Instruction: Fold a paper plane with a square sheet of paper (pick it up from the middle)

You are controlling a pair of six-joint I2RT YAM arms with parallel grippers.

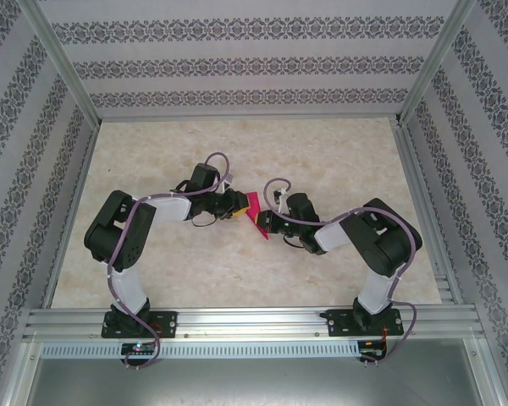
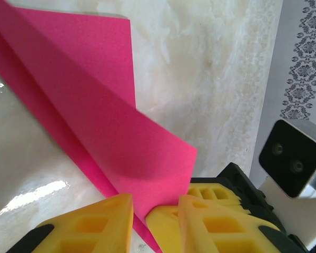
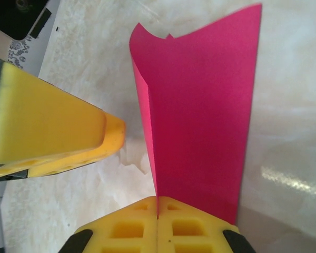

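**Marbled table (image 1: 152, 169): right claw (image 1: 269, 225) pins the pink paper sheet (image 1: 254, 213), left claw (image 1: 235, 208) at its fold**

Pale marbled tabletop, patterned walls and an aluminium frame surround the work. In its own wrist view the right claw (image 3: 158, 213) is pressed fully shut. The already folded sheet (image 3: 200, 105) rises straight out of the seam between its fingers, so it holds the paper by one end.

Just beside the right claw, across the sheet from it, sits the left claw (image 2: 139, 219). Its jaws stand a narrow way apart and the sheet's folded lower edge (image 2: 95, 95) runs into the gap. Whether the pads already press the paper cannot be told.

The step in hand looks like setting a crease. To do it well, the right claw should act as the fixed anchor. The left claw should close squarely over the folded edge and catch every layer, not just the top flap. It should then press along the crease, leading away from the right claw. Any sideways tug between the two would buckle or tear paper this thin.

From above, the sheet is a narrow wedge. Its long axis runs from the far side of the right claw toward the arm bases, leaning slightly right, with the pointed end nearest the right claw. It stands partly on edge rather than flat.
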